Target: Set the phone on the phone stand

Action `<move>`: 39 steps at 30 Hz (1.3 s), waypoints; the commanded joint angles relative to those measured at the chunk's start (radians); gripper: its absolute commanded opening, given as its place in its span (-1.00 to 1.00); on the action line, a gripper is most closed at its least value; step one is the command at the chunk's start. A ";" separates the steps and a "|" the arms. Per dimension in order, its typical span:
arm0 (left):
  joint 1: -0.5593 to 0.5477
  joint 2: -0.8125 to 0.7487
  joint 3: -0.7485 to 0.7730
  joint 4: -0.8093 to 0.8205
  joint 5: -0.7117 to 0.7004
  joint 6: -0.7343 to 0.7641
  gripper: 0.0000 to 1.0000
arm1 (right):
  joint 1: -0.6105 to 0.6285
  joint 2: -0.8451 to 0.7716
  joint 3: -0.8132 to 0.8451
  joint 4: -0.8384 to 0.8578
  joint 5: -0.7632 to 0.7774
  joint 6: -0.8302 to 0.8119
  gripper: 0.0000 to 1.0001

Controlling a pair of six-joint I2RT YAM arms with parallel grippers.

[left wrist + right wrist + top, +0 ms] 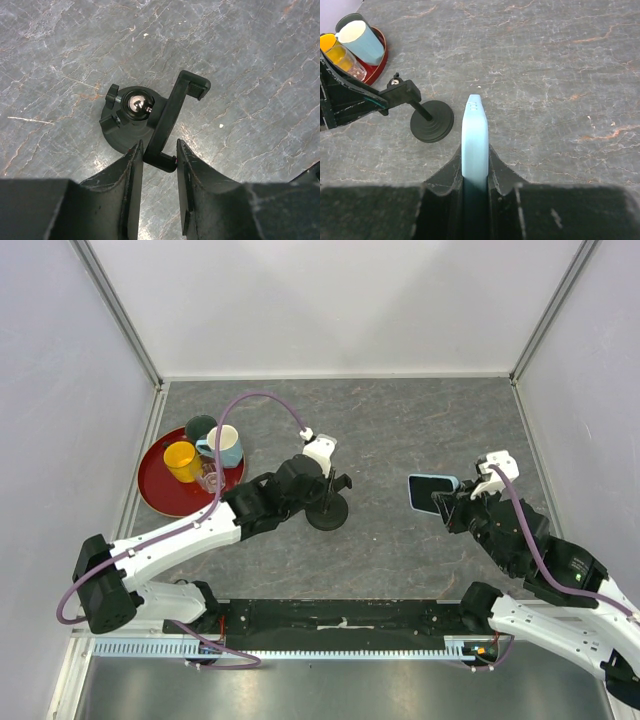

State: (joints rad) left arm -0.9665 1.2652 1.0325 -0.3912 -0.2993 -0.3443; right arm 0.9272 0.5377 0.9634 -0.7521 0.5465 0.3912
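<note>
1 phone (432,490), 1 phone stand (327,512), 1 red tray (153,494), 3 cups (181,459), 1 small glass (210,480).

Open worktop (400,430) lies between the phone (432,491), held in the right fingers (497,167), and the phone stand (327,512). The left fingers (127,185) grip the stand's cradle (172,115), and that arm crowds the stand's left side. Further left, a red tray (147,488) of cups (224,445) stands near the wall.
</note>
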 commanded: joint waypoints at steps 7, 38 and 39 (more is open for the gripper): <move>-0.001 -0.007 -0.043 0.049 0.095 0.218 -0.95 | 0.002 0.066 0.037 0.102 -0.141 -0.035 -1.00; 0.043 -0.124 -0.014 -0.060 0.531 0.527 -0.33 | 0.002 0.022 0.020 0.123 -0.313 -0.106 -1.00; 0.045 -0.157 -0.021 -0.049 0.531 0.524 -0.28 | 0.002 0.024 0.017 0.117 -0.304 -0.100 -1.00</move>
State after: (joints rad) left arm -0.9371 1.2037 1.0351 -0.5194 0.2893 0.1986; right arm 0.9291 0.5697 0.9581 -0.6971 0.2031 0.2573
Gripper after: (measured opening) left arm 0.352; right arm 0.202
